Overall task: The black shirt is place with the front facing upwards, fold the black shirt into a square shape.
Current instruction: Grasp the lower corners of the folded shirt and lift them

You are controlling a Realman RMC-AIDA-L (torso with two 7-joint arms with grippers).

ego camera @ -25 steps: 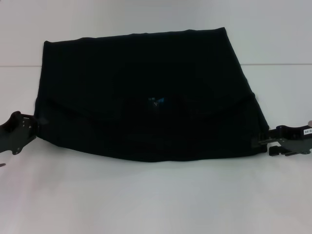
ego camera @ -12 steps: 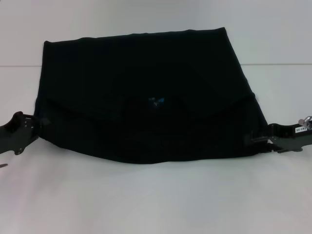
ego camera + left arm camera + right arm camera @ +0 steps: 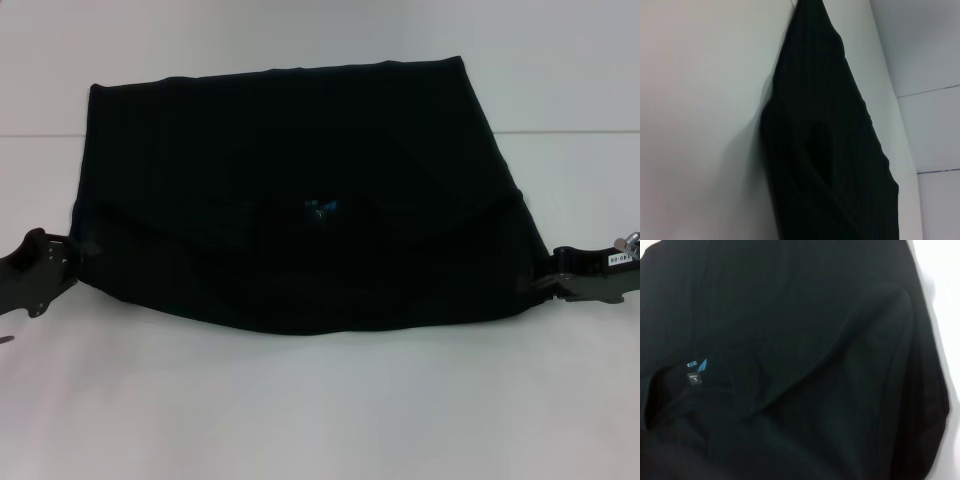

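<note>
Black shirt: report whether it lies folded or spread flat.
Partly folded: the black shirt has its collar part doubled over the body, a fold edge crossing it, and the neck label showing. Not yet a square.

Left end effector (image 3: 40, 272): matte black, angular plates. Right end effector (image 3: 590, 277): black, white printed label, silver bolt.

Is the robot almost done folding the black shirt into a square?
Partly. The black shirt already lies on the white table folded once across, its collar end with the blue neck label turned over onto the body, making a wide shape. In hand: the left gripper holds one near side corner; the right gripper is still closing on the other. Left: it is wider than deep, so the sides need folding in.
</note>
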